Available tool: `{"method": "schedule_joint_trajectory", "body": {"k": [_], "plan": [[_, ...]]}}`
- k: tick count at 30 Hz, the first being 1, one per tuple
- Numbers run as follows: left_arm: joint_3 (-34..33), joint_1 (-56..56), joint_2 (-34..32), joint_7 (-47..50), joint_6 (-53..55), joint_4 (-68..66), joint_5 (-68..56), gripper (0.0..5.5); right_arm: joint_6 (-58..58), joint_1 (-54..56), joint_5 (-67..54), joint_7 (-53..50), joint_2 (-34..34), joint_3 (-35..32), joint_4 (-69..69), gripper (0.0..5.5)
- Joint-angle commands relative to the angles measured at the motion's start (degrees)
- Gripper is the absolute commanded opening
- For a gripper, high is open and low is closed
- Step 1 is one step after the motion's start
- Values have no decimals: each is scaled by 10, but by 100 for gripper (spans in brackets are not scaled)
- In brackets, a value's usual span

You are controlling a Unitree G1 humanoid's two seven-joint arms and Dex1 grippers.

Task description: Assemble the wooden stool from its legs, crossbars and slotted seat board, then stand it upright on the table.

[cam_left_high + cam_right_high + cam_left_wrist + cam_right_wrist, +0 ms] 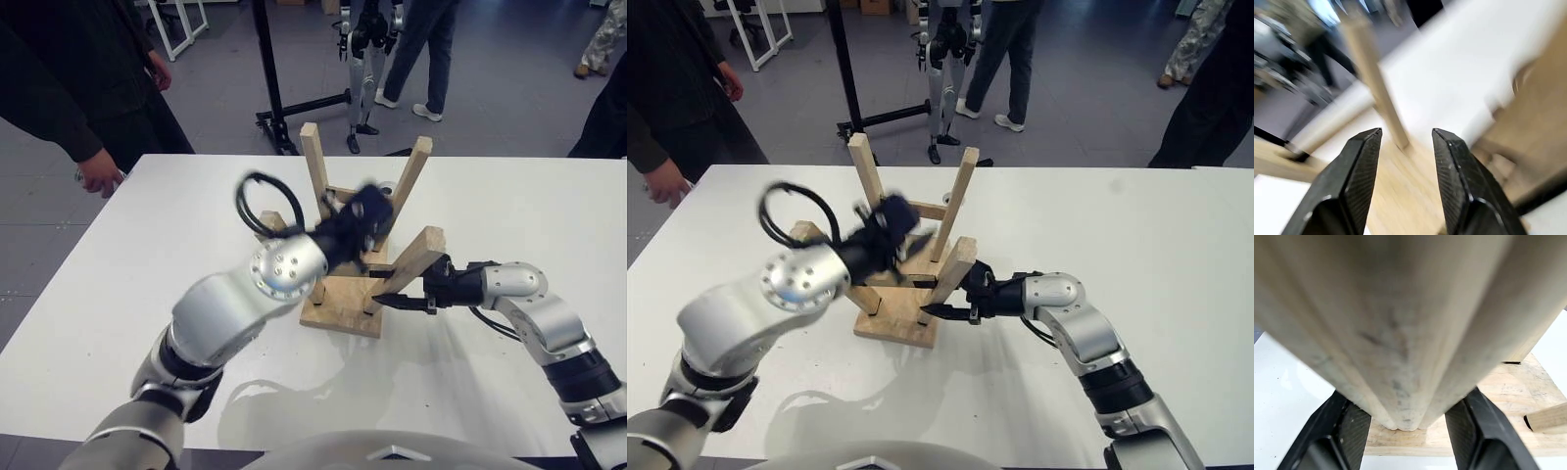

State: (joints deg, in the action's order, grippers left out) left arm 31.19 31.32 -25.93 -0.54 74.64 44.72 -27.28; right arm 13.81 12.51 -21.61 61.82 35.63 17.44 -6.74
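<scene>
Leg (pixel 1400 323) is being clamped by right end effector (pixel 390 296); left end effector (pixel 1406 134) is gaping empty; stool (pixel 338 309) is sitting inverted, awaiting righting.

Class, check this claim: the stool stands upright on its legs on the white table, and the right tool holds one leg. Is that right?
No. The stool is upside down: its seat board lies flat on the table and its legs point up, as the left eye view shows. The right tool does hold one leg.
</scene>
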Motion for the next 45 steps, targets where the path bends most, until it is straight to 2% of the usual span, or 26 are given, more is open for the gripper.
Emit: {"method": "schedule_joint_trajectory", "body": {"k": [1,6,9,14,17,21,26,29,31,33,35,37,38,41,43,45], "plan": [[168,-22,8,-47,-12,-136,40,191,45,-27,55,-1,30,31,38,202],[150,-68,58,-33,-65,-184,95,191,49,-17,56,8,33,41,29,202],[131,-78,70,-40,-75,-193,114,191,55,9,83,25,15,96,33,202],[73,-95,108,-35,-87,-201,130,191,92,61,158,57,0,216,113,202],[-21,-87,164,-4,-105,-190,136,191,86,79,175,42,3,231,144,202],[-190,6,225,-24,-48,-100,85,191,75,65,140,5,19,186,163,202],[-319,114,212,-29,25,-68,53,191,71,45,132,0,32,184,149,202],[-412,198,247,-13,67,-57,37,191,74,38,124,1,45,175,137,202],[-485,261,221,-14,101,-55,39,191,72,33,121,-4,56,162,128,202],[-540,284,134,-32,121,-69,49,191,63,28,125,-12,68,155,116,202],[-582,208,11,-51,100,-110,77,191,58,19,129,-19,77,152,100,202],[-611,92,-61,-57,57,-151,113,191,58,9,127,-27,82,150,86,202],[-622,29,-69,-57,41,-166,127,191,59,4,125,-31,83,149,80,202],[-618,-136,-40,-78,23,-173,126,191,63,0,118,-39,82,149,69,202],[-596,-221,-38,-86,0,-187,134,191,66,2,116,-42,80,150,66,202],[-543,-249,-29,-104,2,-162,113,191,69,4,113,-43,80,150,62,202]]}}
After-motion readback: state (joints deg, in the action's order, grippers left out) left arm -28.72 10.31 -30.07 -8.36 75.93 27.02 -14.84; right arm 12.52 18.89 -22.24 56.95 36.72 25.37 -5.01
